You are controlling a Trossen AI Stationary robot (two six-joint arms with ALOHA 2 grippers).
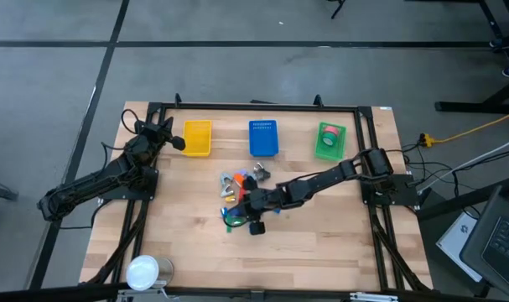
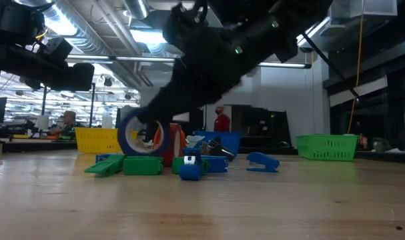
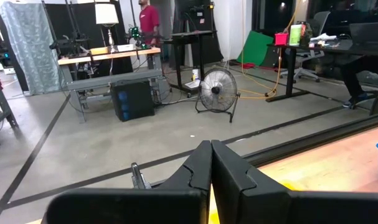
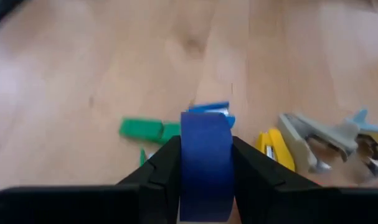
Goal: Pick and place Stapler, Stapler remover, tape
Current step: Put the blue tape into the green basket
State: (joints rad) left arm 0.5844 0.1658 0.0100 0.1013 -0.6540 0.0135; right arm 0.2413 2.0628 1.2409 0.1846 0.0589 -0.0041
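Note:
My right gripper (image 4: pixel 205 158) is low over the middle of the table, at the near side of a pile of small office items (image 1: pixel 240 186), shut on a blue tape roll (image 4: pixel 205 146). In the low view the roll (image 2: pixel 131 137) stands on edge behind green pieces (image 2: pixel 125 165). Beyond the fingers lie green pieces (image 4: pixel 142 129), a yellow piece (image 4: pixel 276 149) and a grey stapler-like tool (image 4: pixel 316 140). My left gripper (image 3: pixel 210 171) is shut and empty, raised near the yellow bin (image 1: pixel 197 138). A small pink-red roll can be made out in the green bin. My right gripper pinches the blue tape roll across its width, one finger (image 4: pixel 165 165) on each flat side, with the outer band (image 4: pixel 205 134) showing between them. The fingers slant down from the table's right. The roll stands on edge; its lower rim shows just above the green pieces in the low view.
Three bins line the far side: yellow, blue (image 1: pixel 263 138) and green (image 1: pixel 329 141). A white round object (image 1: pixel 143 271) sits at the near left edge. A small blue tool (image 2: pixel 262 161) lies to the right of the pile. Bare wood spreads near and right of the pile.

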